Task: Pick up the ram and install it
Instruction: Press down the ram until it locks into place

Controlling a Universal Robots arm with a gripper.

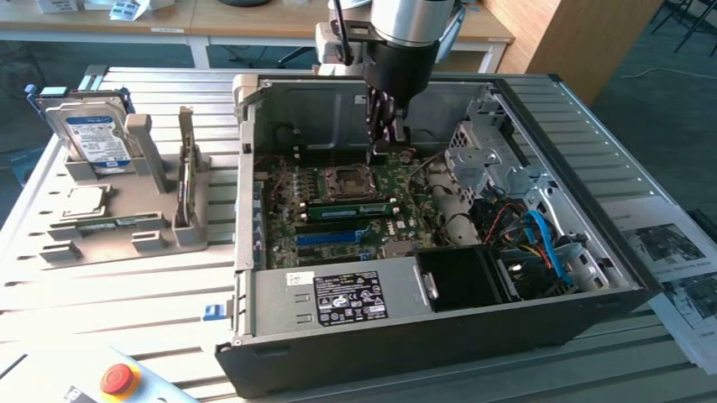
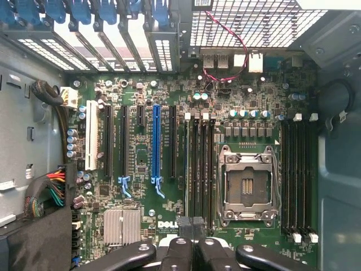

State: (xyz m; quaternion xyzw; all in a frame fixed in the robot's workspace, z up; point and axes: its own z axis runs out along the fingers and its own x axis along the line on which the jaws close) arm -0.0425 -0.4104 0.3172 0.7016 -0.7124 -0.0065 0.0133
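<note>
The ram (image 1: 353, 208), a long green stick, sits lengthwise in a memory slot on the motherboard, just in front of the empty processor socket (image 1: 342, 180). My gripper (image 1: 381, 149) hangs inside the open computer case (image 1: 448, 327), above the end of the memory slots in front of the socket, apart from the ram. In the wrist view its two black fingers (image 2: 179, 248) are pressed together with nothing between them, so the gripper (image 2: 192, 226) is shut. Below it lie the black memory slots (image 2: 198, 164) and the socket (image 2: 248, 186).
On the exterior view's left a grey fixture (image 1: 168, 235) holds a hard drive (image 1: 96, 138), a thin upright board (image 1: 185, 164) and a square silver chip (image 1: 84, 201). Cables and drive cages (image 1: 505, 168) crowd the case's right side. A red stop button (image 1: 119, 379) sits in front.
</note>
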